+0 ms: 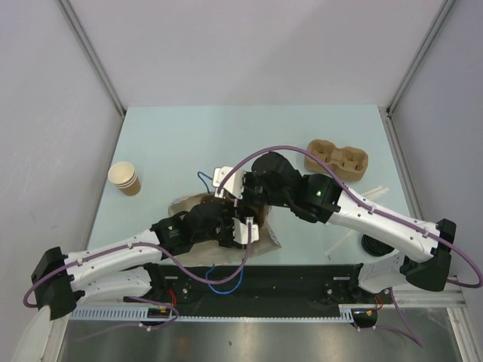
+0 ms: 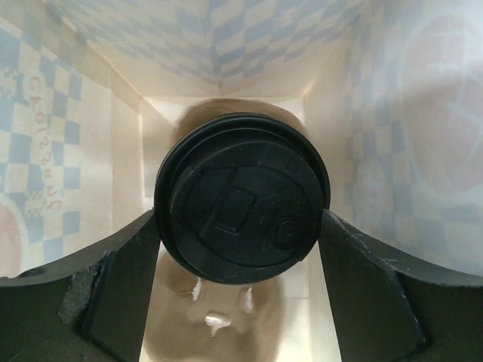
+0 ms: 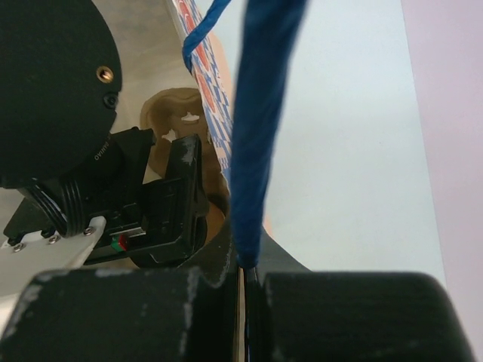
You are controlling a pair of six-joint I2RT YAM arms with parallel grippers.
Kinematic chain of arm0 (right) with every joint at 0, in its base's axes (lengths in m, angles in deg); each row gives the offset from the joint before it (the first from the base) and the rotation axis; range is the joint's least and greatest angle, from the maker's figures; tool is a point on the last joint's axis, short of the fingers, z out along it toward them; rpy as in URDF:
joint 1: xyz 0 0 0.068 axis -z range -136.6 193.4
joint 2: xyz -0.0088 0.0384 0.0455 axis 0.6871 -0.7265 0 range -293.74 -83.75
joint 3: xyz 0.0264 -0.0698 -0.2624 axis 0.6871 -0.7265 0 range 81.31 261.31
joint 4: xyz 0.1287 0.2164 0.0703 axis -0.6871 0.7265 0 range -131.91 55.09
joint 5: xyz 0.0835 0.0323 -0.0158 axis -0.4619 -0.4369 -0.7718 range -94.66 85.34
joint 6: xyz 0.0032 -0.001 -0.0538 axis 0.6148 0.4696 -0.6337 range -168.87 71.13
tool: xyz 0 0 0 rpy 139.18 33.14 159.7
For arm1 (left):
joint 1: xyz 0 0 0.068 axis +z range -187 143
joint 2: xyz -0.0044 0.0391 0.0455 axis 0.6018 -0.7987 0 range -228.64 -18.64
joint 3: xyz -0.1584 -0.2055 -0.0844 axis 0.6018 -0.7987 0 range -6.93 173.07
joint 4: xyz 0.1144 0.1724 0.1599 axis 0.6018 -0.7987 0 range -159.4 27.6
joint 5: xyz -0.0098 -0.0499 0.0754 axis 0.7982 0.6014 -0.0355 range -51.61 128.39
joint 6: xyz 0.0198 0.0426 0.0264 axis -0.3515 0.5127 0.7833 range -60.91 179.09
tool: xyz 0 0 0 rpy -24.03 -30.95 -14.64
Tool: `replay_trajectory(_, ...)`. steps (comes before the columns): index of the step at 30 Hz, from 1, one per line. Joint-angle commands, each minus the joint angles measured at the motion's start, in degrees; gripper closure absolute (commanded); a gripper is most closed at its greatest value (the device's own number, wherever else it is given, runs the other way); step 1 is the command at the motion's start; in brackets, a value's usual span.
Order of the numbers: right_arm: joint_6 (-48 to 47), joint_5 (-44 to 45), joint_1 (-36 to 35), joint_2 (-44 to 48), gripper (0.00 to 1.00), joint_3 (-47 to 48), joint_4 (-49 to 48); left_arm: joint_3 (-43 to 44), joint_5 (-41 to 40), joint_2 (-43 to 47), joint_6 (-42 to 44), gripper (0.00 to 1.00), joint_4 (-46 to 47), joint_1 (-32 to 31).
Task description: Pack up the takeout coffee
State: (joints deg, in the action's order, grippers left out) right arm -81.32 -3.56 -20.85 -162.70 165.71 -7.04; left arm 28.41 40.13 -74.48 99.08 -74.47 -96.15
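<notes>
The takeout coffee shows in the left wrist view by its round black lid [image 2: 241, 197], with the brown cup below it hidden. It sits inside the paper bag [image 2: 72, 151], whose checked walls surround it. My left gripper [image 2: 241, 260] is shut on it, with one finger [image 2: 113, 294] on each side of the lid. In the top view the brown bag [image 1: 185, 205] lies at the table's middle front and the coffee is hidden. My right gripper [image 3: 249, 275] is shut on the bag's blue handle [image 3: 260, 113], above the bag [image 1: 230, 187].
A stack of lidless brown cups [image 1: 124, 179] stands at the left. A brown cup carrier [image 1: 336, 160] lies at the back right. A loose black lid [image 1: 375, 245] and thin sticks [image 1: 339, 245] lie at the front right. A brown moulded shape [image 2: 219, 320] lies on the bag's floor.
</notes>
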Motion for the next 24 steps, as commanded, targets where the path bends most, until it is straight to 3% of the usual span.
replay_trajectory(1,-0.86,-0.49,-0.7,3.02,1.0,0.15,-3.41,-1.05,0.28,-1.99,0.27,0.81,0.56,-0.43)
replay_trajectory(12,-0.78,-0.49,-0.7,3.2,1.0,-0.11,-3.06,1.93,0.46,-5.86,-3.24,0.83,-3.57,-0.43)
replay_trajectory(24,0.72,-7.43,3.25,2.23,1.0,-0.2,-2.79,8.17,0.2,-13.95,-6.41,0.9,-9.98,-0.35)
